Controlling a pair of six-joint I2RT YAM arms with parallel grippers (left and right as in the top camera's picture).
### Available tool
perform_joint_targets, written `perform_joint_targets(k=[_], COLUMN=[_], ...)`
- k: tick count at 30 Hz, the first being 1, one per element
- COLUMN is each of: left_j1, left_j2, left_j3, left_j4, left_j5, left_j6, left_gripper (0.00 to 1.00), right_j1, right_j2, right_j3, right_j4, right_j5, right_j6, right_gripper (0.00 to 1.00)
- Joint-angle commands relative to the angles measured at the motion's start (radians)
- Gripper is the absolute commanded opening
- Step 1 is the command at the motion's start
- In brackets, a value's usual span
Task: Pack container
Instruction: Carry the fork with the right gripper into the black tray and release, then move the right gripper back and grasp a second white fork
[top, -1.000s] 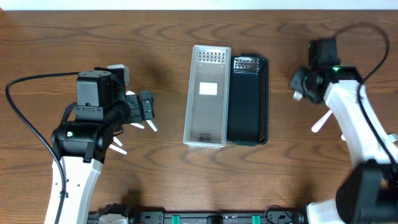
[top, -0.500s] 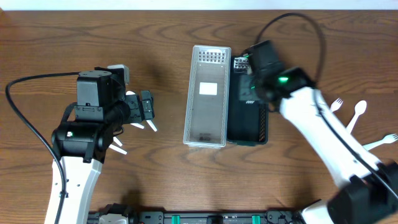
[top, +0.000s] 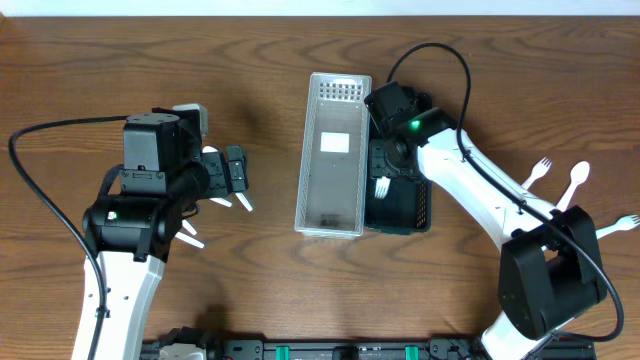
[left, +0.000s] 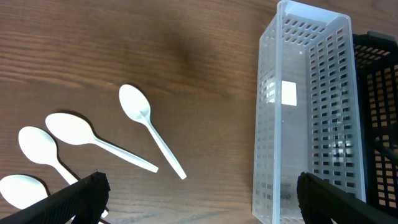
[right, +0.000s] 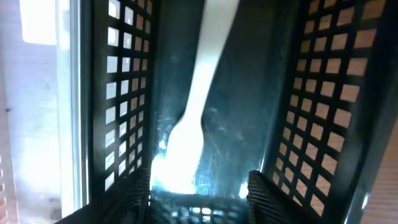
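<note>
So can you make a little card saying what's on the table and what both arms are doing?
clear basket: middle, nothing inside
black basket: next to it, one fork inside
right gripper: open, over that fork
spoons: four, on the table, left
left gripper: open, above the spoons
spare forks: on the table, far right

Your fork (top: 381, 187) lies in the right bin (top: 425, 200); a second bin (top: 335, 190) touches its left side, spoons (left: 73, 129) farther left, cutlery (top: 579, 176) well right.
</note>
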Motion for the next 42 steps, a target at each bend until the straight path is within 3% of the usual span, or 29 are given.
perform_joint_targets(k=[1,8,14,17,21,29,42], left_j1=[0.004,0.004,0.004,0.004,0.004,0.004,0.004], left_j2=[0.003,0.003,0.003,0.003,0.003,0.003,0.004], left_j3=[0.024,0.024,0.024,0.024,0.024,0.024,0.024], left_j4=[0.000,0.000,0.000,0.000,0.000,0.000,0.000], left_j5=[0.005,0.005,0.005,0.005,0.005,0.005,0.005], left_j6=[0.010,0.010,0.010,0.010,0.010,0.010,0.010], left_gripper=[0.98,0.98,0.98,0.98,0.98,0.98,0.98], right_j1=[-0.022,-0.212,-0.489,-0.623,-0.740,-0.836,-0.846], right_j2=[-0.071,-0.272,-0.319,-0.275,-0.183,0.024,0.234], right_j3=[0.031,0.069,0.066,0.049,0.044,0.044,0.044], right_j4=[-0.015,-0.042,-0.100,-0.123,-0.124,-0.093,0.003], right_j5=[0.022,0.062,0.079,0.077,0.070,0.017,-0.061], right_j6=[-0.002,0.074,0.114,0.124,0.117,0.024,-0.034], right_gripper=[0.68,0.66,0.74,0.87,0.94,0.98,0.99])
